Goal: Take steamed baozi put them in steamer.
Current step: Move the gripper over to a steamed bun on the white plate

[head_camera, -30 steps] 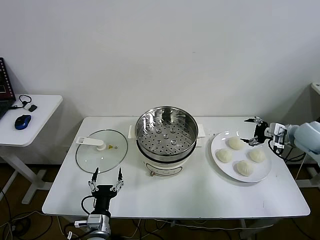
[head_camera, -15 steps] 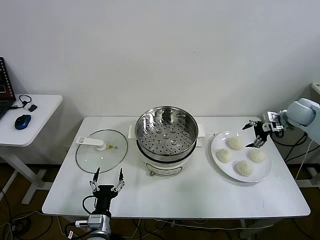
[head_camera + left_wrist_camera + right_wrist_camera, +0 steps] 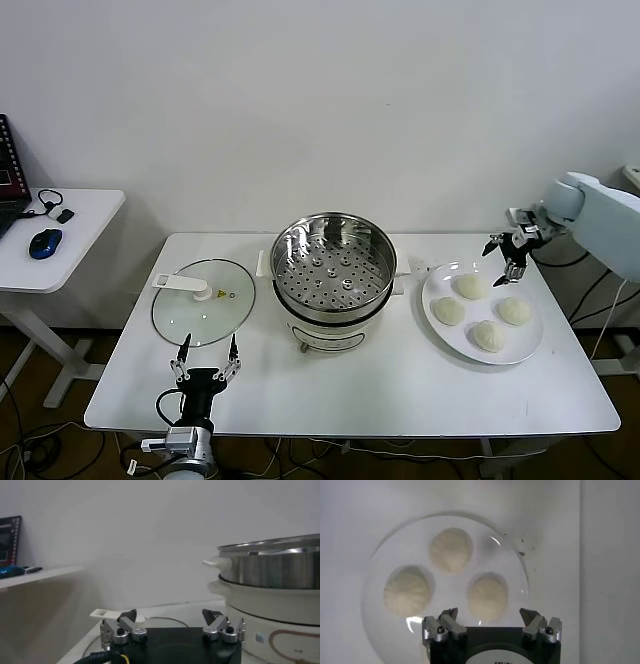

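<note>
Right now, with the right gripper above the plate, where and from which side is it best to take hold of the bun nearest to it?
Probably from straight above, the open right gripper closing its fingers across the widest middle of the bun. It is a smooth low dome lying flat on the plate, and it stands apart from the other buns.

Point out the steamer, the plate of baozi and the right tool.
steamer (image 3: 332, 262), head view, on its perforated steel floor.
plate (image 3: 434, 288), head view, on its bare white rim nearest the steamer.
right tool (image 3: 506, 250), head view, midway between its open fingertips, above the plate's far edge.
</note>
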Robot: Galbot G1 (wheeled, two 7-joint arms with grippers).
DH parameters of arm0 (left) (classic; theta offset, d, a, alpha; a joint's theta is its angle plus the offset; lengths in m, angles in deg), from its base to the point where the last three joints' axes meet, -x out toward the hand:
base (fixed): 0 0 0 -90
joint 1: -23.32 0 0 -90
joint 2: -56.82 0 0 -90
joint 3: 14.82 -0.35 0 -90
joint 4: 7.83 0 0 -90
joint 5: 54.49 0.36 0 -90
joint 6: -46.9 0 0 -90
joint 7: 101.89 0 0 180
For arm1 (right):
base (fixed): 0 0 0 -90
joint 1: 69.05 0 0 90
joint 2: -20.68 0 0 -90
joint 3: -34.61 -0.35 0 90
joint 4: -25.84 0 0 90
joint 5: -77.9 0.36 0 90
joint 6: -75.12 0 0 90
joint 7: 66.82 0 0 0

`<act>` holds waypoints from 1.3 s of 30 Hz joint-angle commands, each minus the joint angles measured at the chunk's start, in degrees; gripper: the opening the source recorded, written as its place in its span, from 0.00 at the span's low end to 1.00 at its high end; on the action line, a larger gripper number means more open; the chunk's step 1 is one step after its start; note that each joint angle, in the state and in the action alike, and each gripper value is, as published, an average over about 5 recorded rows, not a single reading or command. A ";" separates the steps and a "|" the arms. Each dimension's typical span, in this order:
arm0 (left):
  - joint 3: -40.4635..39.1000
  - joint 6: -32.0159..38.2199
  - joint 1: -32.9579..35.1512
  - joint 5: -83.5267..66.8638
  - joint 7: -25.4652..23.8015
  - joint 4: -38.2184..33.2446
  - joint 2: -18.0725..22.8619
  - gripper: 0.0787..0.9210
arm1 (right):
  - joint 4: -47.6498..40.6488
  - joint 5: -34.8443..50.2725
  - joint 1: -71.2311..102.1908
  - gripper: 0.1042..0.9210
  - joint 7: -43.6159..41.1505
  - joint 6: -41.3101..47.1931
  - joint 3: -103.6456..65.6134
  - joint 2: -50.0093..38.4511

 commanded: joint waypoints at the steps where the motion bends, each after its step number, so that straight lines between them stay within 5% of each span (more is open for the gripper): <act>1: 0.90 0.27 -0.09 -0.69 -0.03 0.61 -0.50 0.88 | -10.63 -1.58 3.31 0.88 -2.46 -2.34 -1.55 7.06; 39: 1.27 3.28 -0.44 -0.91 0.24 2.53 -1.19 0.88 | -25.65 -13.39 12.95 0.88 2.51 -7.17 -19.61 13.60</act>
